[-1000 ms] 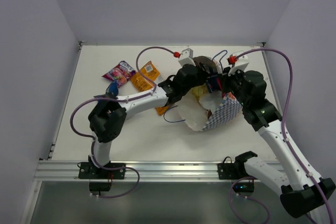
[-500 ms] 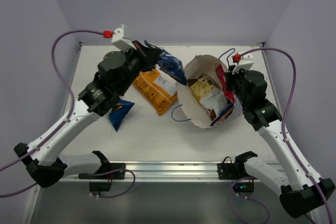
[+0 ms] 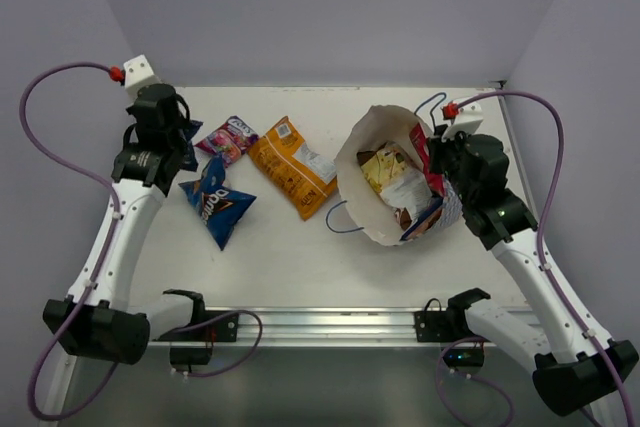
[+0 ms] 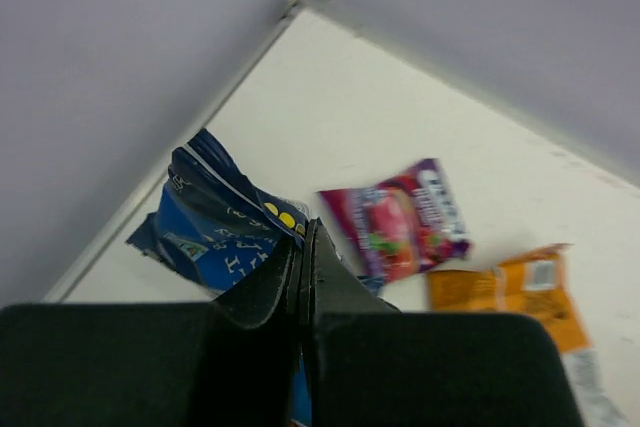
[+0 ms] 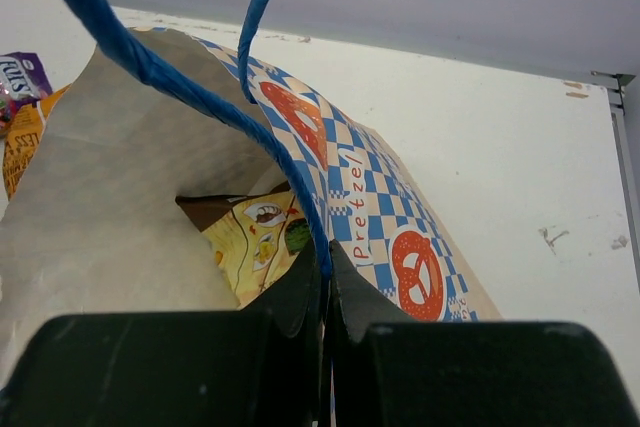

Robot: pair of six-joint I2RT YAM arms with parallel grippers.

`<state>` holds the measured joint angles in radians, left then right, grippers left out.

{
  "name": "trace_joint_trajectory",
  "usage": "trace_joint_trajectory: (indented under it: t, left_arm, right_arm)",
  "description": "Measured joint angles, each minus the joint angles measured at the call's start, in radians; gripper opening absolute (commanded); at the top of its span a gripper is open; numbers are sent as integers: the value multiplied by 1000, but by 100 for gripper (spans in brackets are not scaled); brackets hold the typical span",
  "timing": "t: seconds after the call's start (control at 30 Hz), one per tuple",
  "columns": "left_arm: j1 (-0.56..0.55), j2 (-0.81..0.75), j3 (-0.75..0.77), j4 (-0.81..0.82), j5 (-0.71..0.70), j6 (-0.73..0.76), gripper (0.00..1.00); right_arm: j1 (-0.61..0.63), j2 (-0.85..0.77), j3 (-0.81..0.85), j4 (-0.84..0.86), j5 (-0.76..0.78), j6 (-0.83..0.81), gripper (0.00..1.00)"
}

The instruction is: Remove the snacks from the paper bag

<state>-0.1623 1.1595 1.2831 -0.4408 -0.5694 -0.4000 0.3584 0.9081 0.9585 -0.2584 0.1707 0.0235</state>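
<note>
The paper bag lies tipped on the right half of the worktop, with its open mouth facing up and to the left. Its beige inside shows, and so does its blue-and-white checked outside with red-orange pretzel emblems. Packets remain inside, among them a yellow packet near the mouth, with white and brown wrappers just below it. A thin blue cord handle rises from the rim, and another loop of cord lies on the worktop at the bag's near left side.

The right claw sits at the far right rim of the bag. Its fingers are pressed together on the paper edge, just where the cord comes down to it.

Left of the bag, apart from it, an orange packet lies flat. Beyond that, a purple-pink packet lies near the far edge. A blue packet lies nearer the arms on the left side.

The left claw is over the far left corner of the worktop, well away from the bag. Its fingers are pinching a second blue packet, which hangs crumpled just beside the purple-pink one.
</note>
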Motion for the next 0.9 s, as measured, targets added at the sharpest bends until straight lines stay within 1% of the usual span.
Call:
trace_joint_trajectory:
  t: [0.13,0.23,0.37,0.5,0.57,0.6,0.67,0.7,0.77,0.8,0.9]
  left_arm:
    - [164,102,-75,-4,7,27,0]
    - [256,201,-92,6,25,29,0]
    - [308,364,-65,35,81,29,0]
    - [309,605,87,43,176,24,0]
    - [307,692,150,44,216,19,12]
    - [306,731,182,42,235,18,22]
    - [304,792,244,34,269,15,35]
    - [301,812,273,34,282,12,48]
    - [293,827,313,31,304,6,63]
    - [286,826,329,29,312,3,76]
    - [246,793,356,35,344,-9,90]
  right_arm:
    - [0,-9,-6,0,-10,1,0]
    - [0,-16,-13,3,-19,3,0]
    - [0,-16,-19,8,-32,4,0]
    - [0,-9,-20,13,-32,4,0]
    - [0,-5,-20,16,-32,4,0]
    - [0,-2,-20,18,-32,3,0]
    - [0,2,-20,20,-32,3,0]
    - [0,3,-21,20,-32,3,0]
    - [0,3,-21,21,-32,3,0]
    - [0,4,-21,21,-32,3,0]
    - [0,6,-21,24,-32,3,0]
